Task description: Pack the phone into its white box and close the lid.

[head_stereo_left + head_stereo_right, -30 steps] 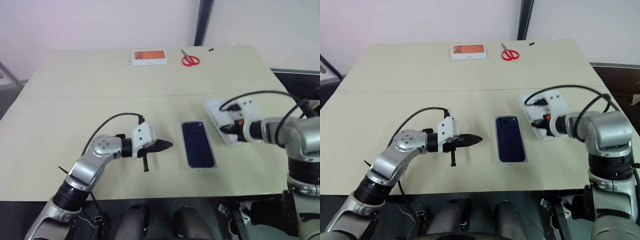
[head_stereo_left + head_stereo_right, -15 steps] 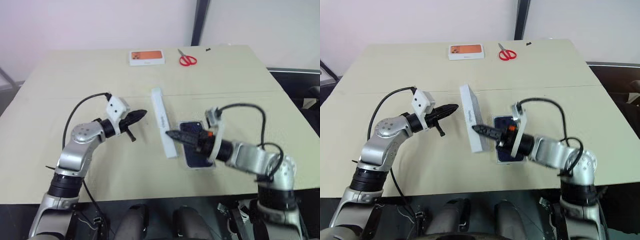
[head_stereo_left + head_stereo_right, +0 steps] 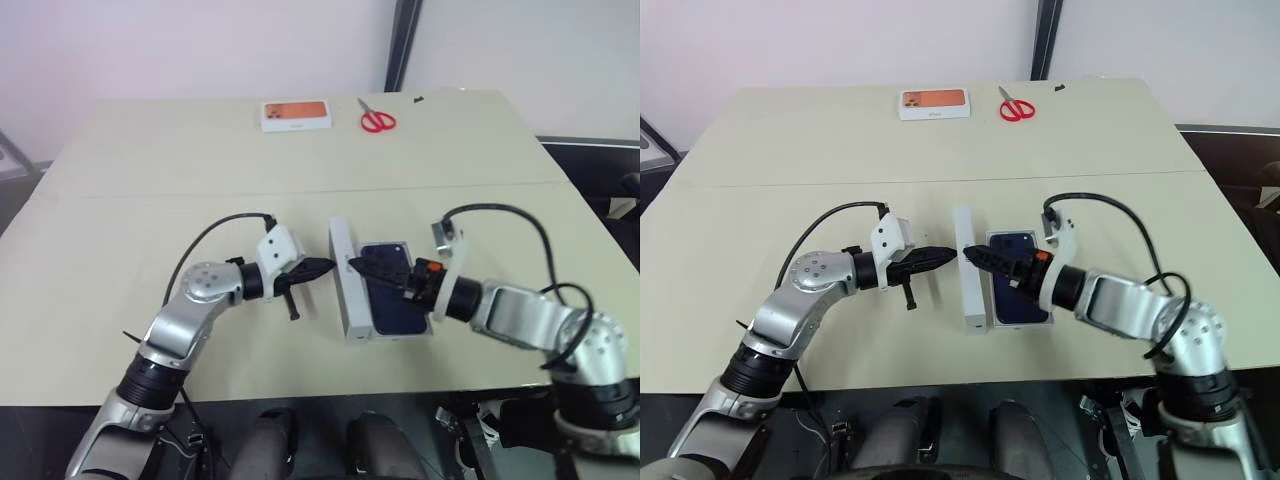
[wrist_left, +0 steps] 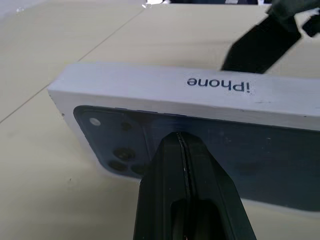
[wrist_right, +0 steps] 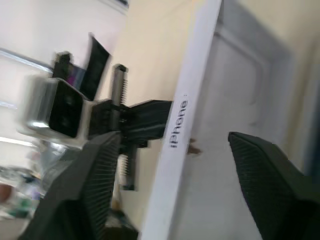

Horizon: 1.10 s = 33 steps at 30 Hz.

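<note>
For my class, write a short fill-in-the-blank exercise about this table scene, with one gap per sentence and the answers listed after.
1. The lid stands on its long ____ beside the phone.
2. The left gripper has its fingers ____ against the lid's printed side.
3. The scissors at the far edge of the table have ____ handles.
4. The right gripper has its fingers ____.

Answers: edge; shut; red; open
</note>
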### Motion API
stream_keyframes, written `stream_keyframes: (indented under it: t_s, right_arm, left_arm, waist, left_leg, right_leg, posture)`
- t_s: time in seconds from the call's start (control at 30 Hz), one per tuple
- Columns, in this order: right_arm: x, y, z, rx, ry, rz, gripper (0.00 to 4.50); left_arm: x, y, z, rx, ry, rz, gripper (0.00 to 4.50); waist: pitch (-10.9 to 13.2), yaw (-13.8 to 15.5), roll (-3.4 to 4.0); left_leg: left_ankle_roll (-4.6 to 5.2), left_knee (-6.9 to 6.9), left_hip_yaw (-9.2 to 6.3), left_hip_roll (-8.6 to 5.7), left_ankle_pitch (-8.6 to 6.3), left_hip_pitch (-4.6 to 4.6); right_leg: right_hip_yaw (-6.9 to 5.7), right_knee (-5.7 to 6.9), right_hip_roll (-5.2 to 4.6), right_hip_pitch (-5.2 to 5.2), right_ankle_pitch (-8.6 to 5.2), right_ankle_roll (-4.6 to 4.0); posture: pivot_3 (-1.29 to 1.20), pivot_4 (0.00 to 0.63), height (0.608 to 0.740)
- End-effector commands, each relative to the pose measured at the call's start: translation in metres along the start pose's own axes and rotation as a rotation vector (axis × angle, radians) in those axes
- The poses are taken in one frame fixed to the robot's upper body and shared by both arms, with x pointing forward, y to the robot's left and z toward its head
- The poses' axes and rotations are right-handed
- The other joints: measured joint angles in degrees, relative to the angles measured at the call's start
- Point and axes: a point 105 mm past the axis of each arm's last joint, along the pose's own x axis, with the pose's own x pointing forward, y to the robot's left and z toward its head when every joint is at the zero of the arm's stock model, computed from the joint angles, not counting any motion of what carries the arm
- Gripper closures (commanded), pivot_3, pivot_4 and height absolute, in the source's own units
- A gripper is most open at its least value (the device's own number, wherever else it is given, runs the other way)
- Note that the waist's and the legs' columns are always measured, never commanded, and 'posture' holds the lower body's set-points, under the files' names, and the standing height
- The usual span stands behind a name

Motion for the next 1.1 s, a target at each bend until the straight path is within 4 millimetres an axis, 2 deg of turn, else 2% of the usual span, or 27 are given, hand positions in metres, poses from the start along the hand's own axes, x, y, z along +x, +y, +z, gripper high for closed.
stream_keyframes:
  t_s: [0.03, 0.1, 0.17, 0.2, 0.27, 0.43, 0.57, 0.73, 0.8, 0.9, 1.1]
  right_arm:
    - [-0.018, -0.005, 0.026, -0.287, 0.057, -0.128, 1.17]
    - [-0.028, -0.017, 0.044, -0.408, 0.060, -0.226, 1.17]
    - [-0.033, -0.027, 0.050, -0.500, 0.079, -0.284, 1.17]
    - [-0.035, -0.032, 0.051, -0.552, 0.096, -0.312, 1.40]
    - [-0.037, -0.038, 0.050, -0.628, 0.126, -0.332, 2.02]
    - [-0.041, -0.047, 0.046, -0.846, 0.209, -0.359, 4.42]
    - [-0.040, -0.055, 0.044, -1.032, 0.250, -0.375, 4.48]
    - [-0.036, -0.063, 0.032, -1.151, 0.338, -0.359, 4.48]
    - [-0.034, -0.064, 0.030, -1.161, 0.348, -0.350, 4.48]
    - [-0.031, -0.065, 0.027, -1.176, 0.361, -0.340, 4.48]
    - [-0.029, -0.064, 0.024, -1.188, 0.372, -0.323, 4.48]
  left_arm:
    - [0.019, -0.010, 0.013, 0.038, -0.034, -0.040, 4.50]
    - [0.030, -0.016, 0.015, 0.032, -0.044, -0.061, 4.50]
    - [0.036, -0.021, 0.016, 0.033, -0.053, -0.075, 4.50]
    - [0.038, -0.022, 0.017, 0.026, -0.059, -0.073, 4.50]
    - [0.039, -0.021, 0.019, 0.005, -0.072, -0.059, 4.50]
    - [0.027, -0.003, 0.023, -0.064, -0.086, 0.036, 4.50]
    - [0.009, 0.013, 0.006, -0.114, 0.052, 0.117, 4.50]
    - [-0.005, 0.002, -0.019, -0.088, 0.235, 0.062, 4.50]
    - [-0.003, -0.004, -0.024, -0.077, 0.276, 0.034, 4.50]
    - [0.012, -0.010, -0.028, -0.113, 0.303, 0.010, 4.50]
    - [0.033, -0.022, -0.029, -0.126, 0.317, -0.044, 4.50]
  waist:
    - [0.0, 0.1, 0.03]
    - [0.0, 0.2, 0.04]
    - [0.0, 0.2, -0.01]
    - [0.0, 0.1, -0.01]
    - [0.0, 0.0, -0.01]
    - [0.0, 0.1, 0.00]
    - [0.0, 0.0, 0.01]
    - [0.0, 0.2, 0.01]
    - [0.0, 0.5, 0.01]
    - [0.0, 1.0, 0.01]
    - [0.0, 1.3, 0.01]
  left_leg:
    - [0.01, 0.04, 0.01, 0.00, -0.01, 0.00]
    - [0.02, 0.04, 0.01, 0.00, -0.01, -0.01]
    - [0.02, 0.01, -0.01, 0.01, -0.01, 0.00]
    - [0.03, -0.01, -0.01, 0.01, -0.02, 0.01]
    - [0.03, -0.04, 0.00, 0.02, -0.02, 0.00]
    - [0.03, 0.00, 0.02, 0.02, -0.02, 0.00]
    - [0.02, -0.01, 0.00, 0.02, -0.02, 0.01]
    - [0.01, -0.02, 0.00, 0.02, -0.01, 0.01]
    - [0.00, 0.00, -0.01, 0.01, -0.01, 0.01]
    - [0.00, 0.04, 0.00, 0.01, -0.01, 0.00]
    - [0.00, 0.04, 0.00, 0.01, 0.00, 0.01]
  right_leg:
    - [0.00, 0.00, 0.00, 0.01, 0.00, 0.00]
    - [-0.02, -0.03, 0.00, 0.04, 0.00, 0.00]
    - [-0.04, -0.09, 0.02, 0.06, 0.00, 0.00]
    - [-0.04, -0.10, 0.03, 0.06, 0.00, 0.00]
    - [-0.02, -0.09, 0.03, 0.02, 0.00, 0.00]
    - [0.00, -0.02, 0.03, -0.02, 0.00, 0.00]
    - [0.00, -0.02, 0.03, -0.03, 0.00, 0.00]
    - [0.02, -0.03, 0.02, -0.04, 0.00, 0.01]
    - [0.00, -0.04, 0.00, -0.02, 0.00, 0.01]
    - [0.02, -0.05, -0.01, 0.00, 0.00, 0.00]
    - [0.01, -0.02, 0.00, -0.02, 0.00, 0.00]
  posture:
    - [0.00, 0.150, 0.740]
    - [0.00, 0.150, 0.740]
    - [0.00, 0.150, 0.740]
    - [0.00, 0.150, 0.740]
    - [0.00, 0.150, 0.740]
    - [0.00, 0.150, 0.740]
    - [0.00, 0.150, 0.740]
    - [0.00, 0.150, 0.740]
    - [0.00, 0.150, 0.740]
    - [0.00, 0.150, 0.740]
    - [0.00, 0.150, 0.740]
